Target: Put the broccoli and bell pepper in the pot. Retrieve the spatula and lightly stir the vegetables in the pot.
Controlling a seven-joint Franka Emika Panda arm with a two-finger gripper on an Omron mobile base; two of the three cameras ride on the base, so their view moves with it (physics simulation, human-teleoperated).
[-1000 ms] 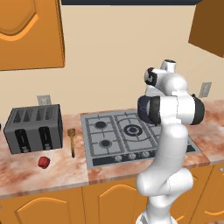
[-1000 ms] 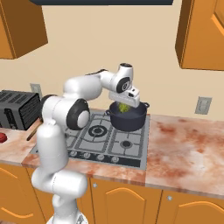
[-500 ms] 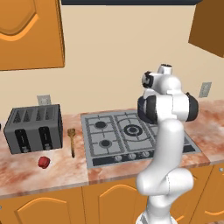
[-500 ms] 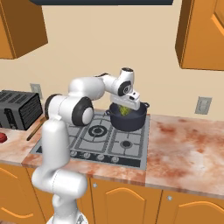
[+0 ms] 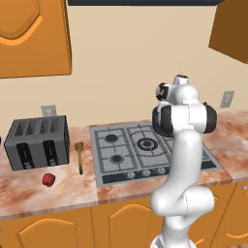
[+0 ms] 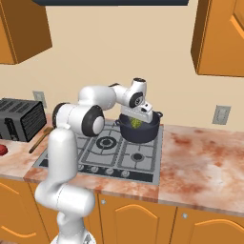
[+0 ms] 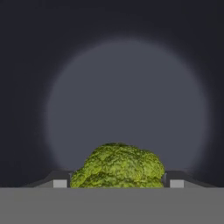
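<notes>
- The two dark fingers (image 7: pixel 114 183) stand wide apart, one at each flank of the bumpy green broccoli floret (image 7: pixel 117 165), which sits between them at 6 o'clock in the hand view; whether they press on it or merely bracket it cannot be told.
- In the right base view the fingers (image 6: pixel 138 120) hang over the mouth of the round dark grey-black pot (image 6: pixel 141 131), with the broccoli (image 6: pixel 135 123) showing as a yellow-green patch just inside the rim.
- In the hand view the pot's pale grey round floor (image 7: pixel 127 105) lies beyond the floret, ringed by dark walls.
- The pot stands on the far right burner of the grey gas stove (image 6: pixel 101 155), at about 1 o'clock from the stove's middle in the right base view.
- The white arm (image 6: pixel 71 152) rises at the near left of the stove and bends over it toward the pot.
- The slim brown wooden spatula (image 5: pixel 79 156) lies on the mottled pink stone tabletop (image 5: pixel 58 186) between the stove (image 5: pixel 145 150) and the dark grey slotted toaster (image 5: pixel 38 142), head toward the wall, handle toward the near edge.
- The small glossy red bell pepper (image 5: pixel 48 179) rests on the tabletop at 6 o'clock from the toaster, near the front edge, at 8 o'clock from the spatula and well apart from the pot.
- Orange wooden cupboards (image 5: pixel 34 38) hang above.
</notes>
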